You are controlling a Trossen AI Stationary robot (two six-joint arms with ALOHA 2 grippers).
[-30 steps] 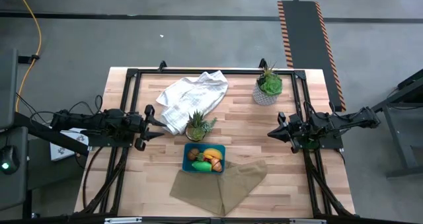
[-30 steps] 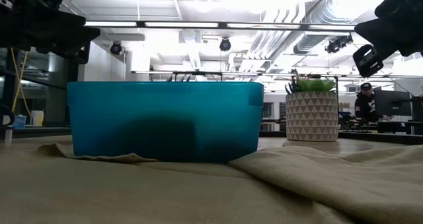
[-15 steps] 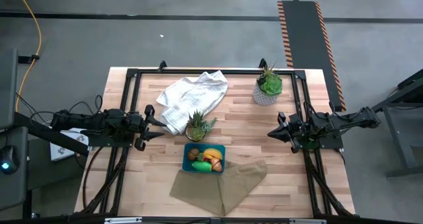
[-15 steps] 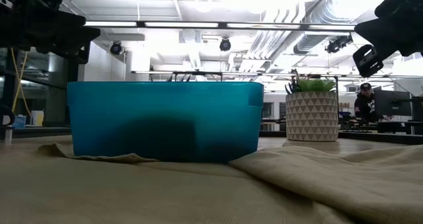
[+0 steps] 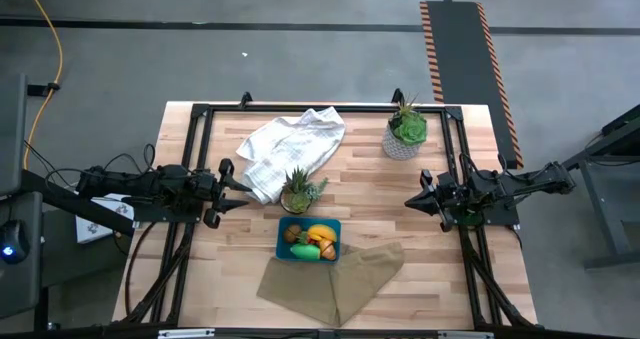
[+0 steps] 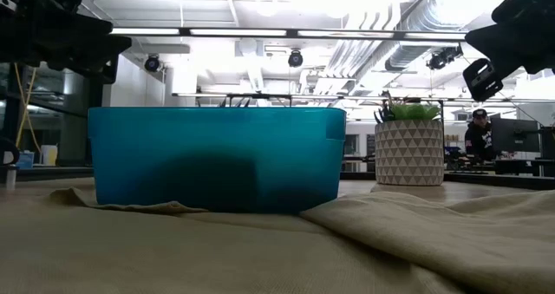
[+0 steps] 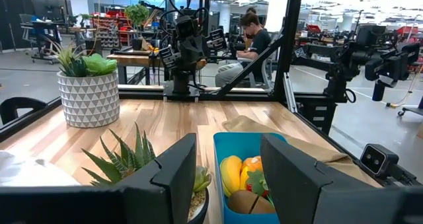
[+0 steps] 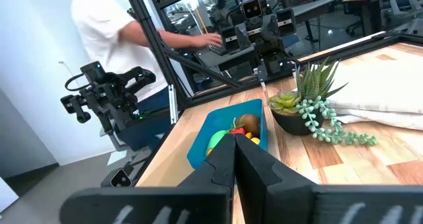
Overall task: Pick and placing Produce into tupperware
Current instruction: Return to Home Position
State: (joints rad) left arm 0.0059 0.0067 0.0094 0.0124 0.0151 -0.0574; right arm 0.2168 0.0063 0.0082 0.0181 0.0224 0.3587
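The teal-blue tupperware [image 5: 309, 239] stands near the table's front middle, its near right corner by the tan cloth [image 5: 335, 277]. In it lie the produce: a yellow banana [image 7: 230, 173], a brown kiwi [image 7: 242, 200], a green pepper [image 5: 309, 250] and orange pieces [image 7: 251, 168]. My left gripper [image 5: 236, 186] is open and empty at the table's left, above the wood. My right gripper [image 5: 412, 201] is shut and empty at the table's right. The tupperware's wall fills only the left middle of the low view [image 6: 217, 158].
A small spiky potted plant [image 5: 298, 190] stands just behind the tupperware. A white towel [image 5: 288, 147] lies at the back left. A larger plant in a white patterned pot [image 5: 404, 131] stands at the back right. A black frame [image 5: 300, 107] rims the table. A person sits beyond the table [image 7: 254, 32].
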